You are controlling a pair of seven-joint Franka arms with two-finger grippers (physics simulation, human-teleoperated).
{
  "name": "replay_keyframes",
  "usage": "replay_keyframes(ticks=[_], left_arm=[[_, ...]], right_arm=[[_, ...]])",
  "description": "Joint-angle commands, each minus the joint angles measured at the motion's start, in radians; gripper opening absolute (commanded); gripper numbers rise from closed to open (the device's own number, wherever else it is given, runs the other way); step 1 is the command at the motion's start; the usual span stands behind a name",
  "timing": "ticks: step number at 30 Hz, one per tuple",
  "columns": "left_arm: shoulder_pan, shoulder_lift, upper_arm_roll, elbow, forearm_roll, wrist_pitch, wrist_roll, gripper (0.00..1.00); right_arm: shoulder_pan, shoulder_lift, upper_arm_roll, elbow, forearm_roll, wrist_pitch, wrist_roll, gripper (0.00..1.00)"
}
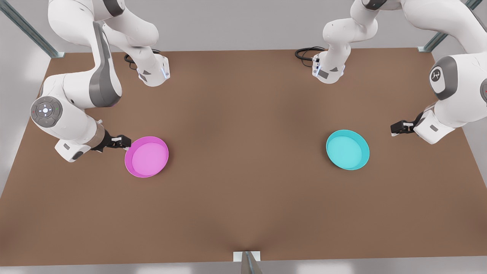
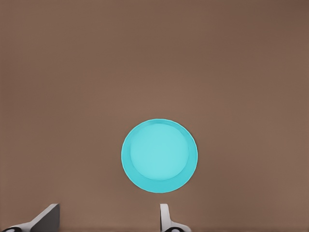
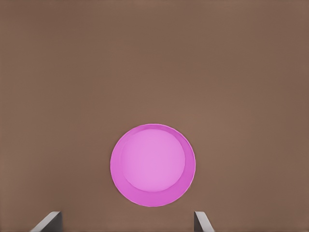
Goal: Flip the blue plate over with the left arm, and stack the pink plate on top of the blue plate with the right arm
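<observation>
The blue plate (image 1: 347, 149) lies rim-up on the brown table toward the front view's right, and it is also below the camera in the left wrist view (image 2: 159, 155). My left gripper (image 1: 397, 128) hangs off to its right, apart from it, open (image 2: 106, 220) and holding nothing. The pink plate (image 1: 147, 156) lies rim-up toward the front view's left, and the right wrist view looks down on it (image 3: 152, 164). My right gripper (image 1: 122, 142) is by its left rim, open (image 3: 125, 222) and empty.
The brown table (image 1: 243, 198) has wide bare room between the two plates and in front of them. Both arm bases (image 1: 154, 72) (image 1: 328, 70) stand at the back edge with black cables (image 1: 304, 53). A metal post (image 1: 247, 262) rises at the front edge.
</observation>
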Motion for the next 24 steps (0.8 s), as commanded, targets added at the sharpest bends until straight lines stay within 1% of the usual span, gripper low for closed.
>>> replay_keyframes(ticks=[1,2,3,4,5,6,7,8,9,11,14,16,18,21,24], left_arm=[[0.000,0.000,0.000,-0.001,0.000,0.000,0.000,1.00],[0.009,0.001,0.002,-0.001,-0.006,-0.002,0.000,1.00],[0.066,0.030,0.002,-0.002,-0.061,-0.011,0.006,1.00],[0.144,0.087,0.000,-0.002,-0.145,-0.011,0.034,1.00],[0.218,0.196,0.000,-0.002,-0.190,0.015,0.153,1.00],[0.250,0.251,0.000,-0.019,-0.278,0.057,0.224,1.00],[0.267,0.264,0.002,-0.141,-0.333,0.217,0.319,1.00],[0.267,0.262,0.002,-0.235,-0.389,0.305,0.348,1.00],[0.268,0.262,0.026,-0.301,-0.435,0.356,0.405,1.00],[0.281,0.271,0.029,-0.402,-0.457,0.495,0.515,1.00],[0.281,0.281,0.028,-0.502,-0.460,0.641,0.626,1.00],[0.275,0.281,0.028,-0.528,-0.460,0.649,0.627,1.00],[0.253,0.282,0.023,-0.553,-0.461,0.660,0.627,1.00],[0.248,0.299,0.021,-0.559,-0.461,0.660,0.627,1.00],[0.248,0.322,0.021,-0.557,-0.458,0.664,0.629,1.00]], right_arm=[[0.000,0.000,0.000,0.000,-0.002,-0.001,-0.001,1.00],[0.000,0.000,0.000,0.000,0.002,-0.001,-0.001,1.00],[0.000,0.009,0.000,0.000,0.004,-0.001,-0.005,1.00],[-0.012,0.009,0.000,0.000,0.002,-0.002,-0.013,1.00],[-0.018,0.011,0.000,-0.003,-0.002,-0.005,-0.013,1.00],[-0.017,0.011,0.000,-0.005,0.001,-0.028,-0.002,1.00],[-0.021,0.026,-0.001,-0.008,-0.002,-0.031,-0.001,1.00],[-0.020,0.052,-0.006,-0.005,-0.004,-0.031,0.001,1.00],[-0.017,0.066,-0.006,-0.006,-0.011,-0.027,0.002,1.00],[-0.023,0.126,-0.006,-0.002,0.004,-0.016,0.001,1.00],[-0.026,0.124,-0.005,0.000,0.002,-0.016,0.004,1.00],[-0.027,0.126,-0.006,0.014,0.001,-0.010,0.004,1.00],[-0.047,0.170,-0.002,0.015,0.050,0.114,0.001,1.00],[-0.041,0.193,-0.002,0.015,0.061,0.128,0.007,1.00],[-0.037,0.196,-0.005,0.015,0.059,0.128,0.088,1.00]])
